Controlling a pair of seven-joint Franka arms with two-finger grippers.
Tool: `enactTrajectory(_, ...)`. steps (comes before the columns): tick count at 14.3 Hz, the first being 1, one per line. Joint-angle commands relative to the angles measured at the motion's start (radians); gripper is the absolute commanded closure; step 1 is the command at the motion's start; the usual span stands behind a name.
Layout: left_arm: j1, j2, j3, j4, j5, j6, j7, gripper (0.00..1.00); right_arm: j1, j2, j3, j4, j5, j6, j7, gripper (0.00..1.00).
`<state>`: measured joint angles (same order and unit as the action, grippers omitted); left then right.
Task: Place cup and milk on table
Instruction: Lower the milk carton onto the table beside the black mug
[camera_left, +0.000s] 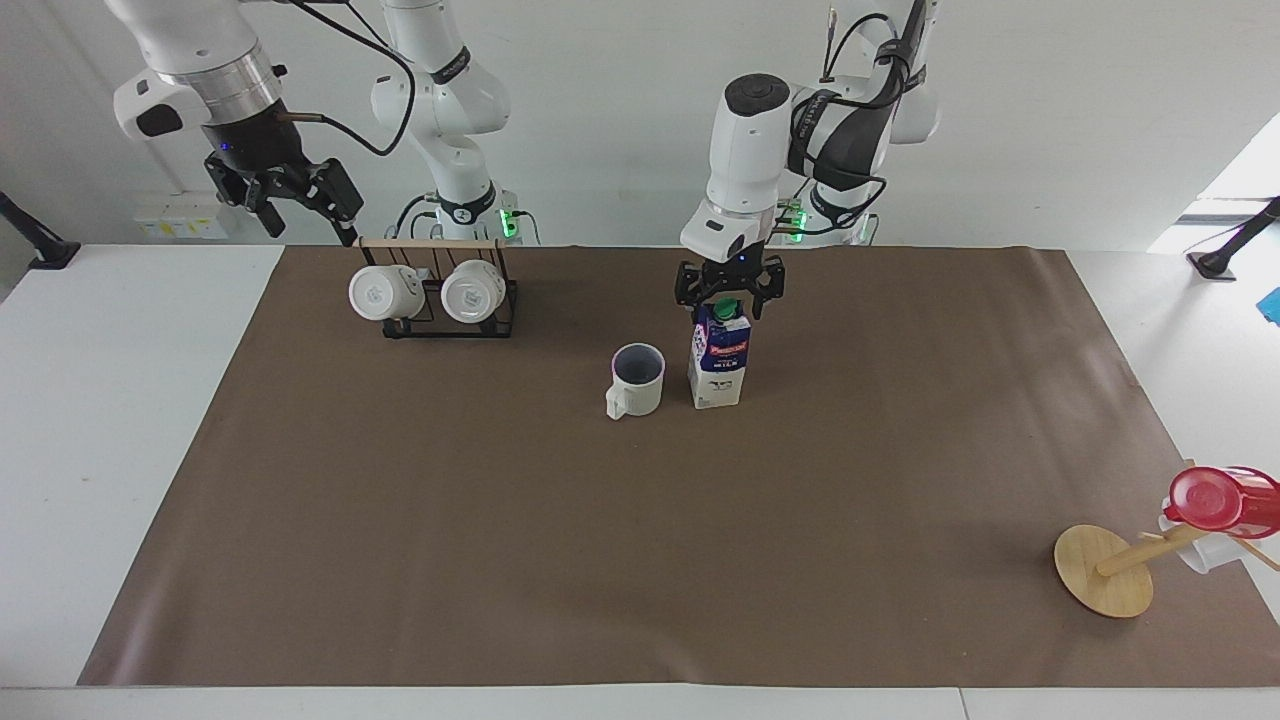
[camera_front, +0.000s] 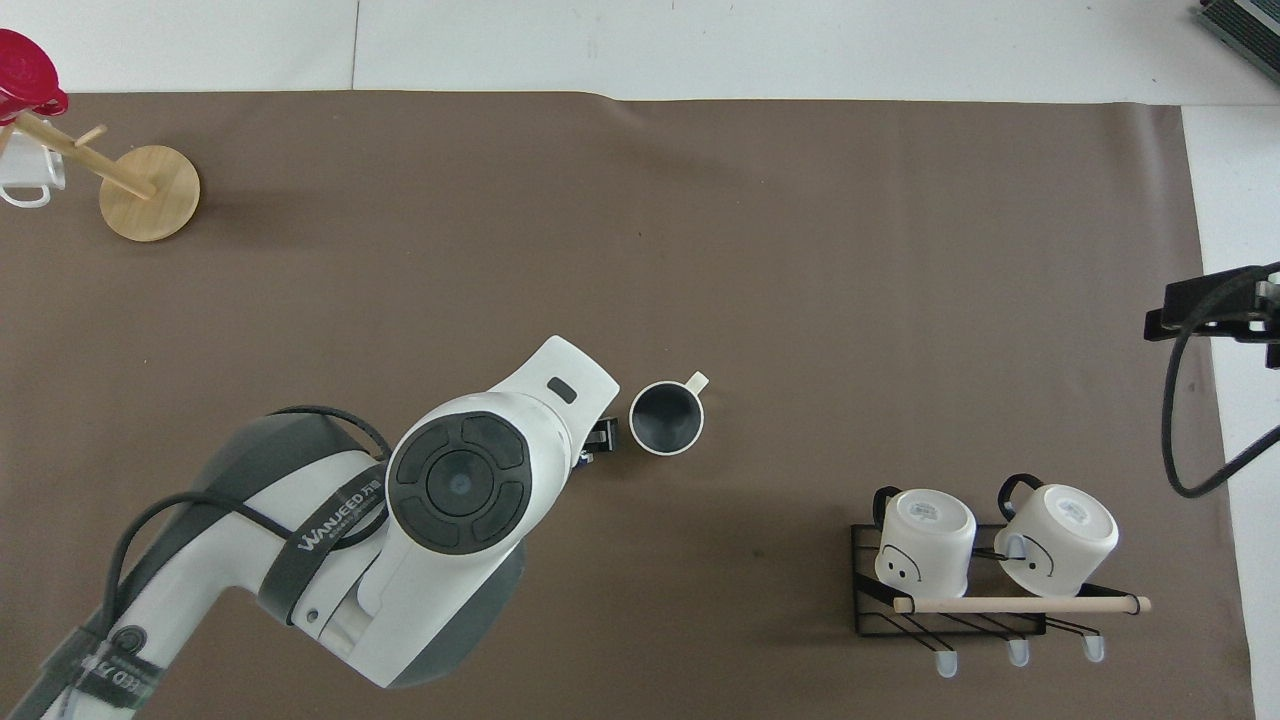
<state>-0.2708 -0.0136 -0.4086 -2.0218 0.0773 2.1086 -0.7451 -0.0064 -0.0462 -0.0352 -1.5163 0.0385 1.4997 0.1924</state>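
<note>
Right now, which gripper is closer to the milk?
Left. The left gripper sits directly over the milk, fingers open around its green cap. The right gripper is open, up over the right arm's end of the table, by the mug rack.

A plain pale wall (camera_left: 620, 90) rises past the table's edge; a socket strip (camera_left: 180, 222) sits low on it; bright daylight (camera_left: 1240, 190) enters at one side.

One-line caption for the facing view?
Left gripper open over the milk carton standing beside the mug; right gripper waits.
</note>
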Motion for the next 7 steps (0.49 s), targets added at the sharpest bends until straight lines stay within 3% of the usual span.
enactTrajectory(1,-0.021,0.004,0.011,0.04,0.016,-0.063,-0.022,0.0,-0.009,-0.018,0.004,-0.019,0.026,0.01,0.01,0.0)
enactTrajectory(7,0.015,-0.003,0.027,0.233,-0.013,-0.324,0.01,0.0,-0.011,-0.02,0.001,-0.025,0.009,0.016,0.007,0.0)
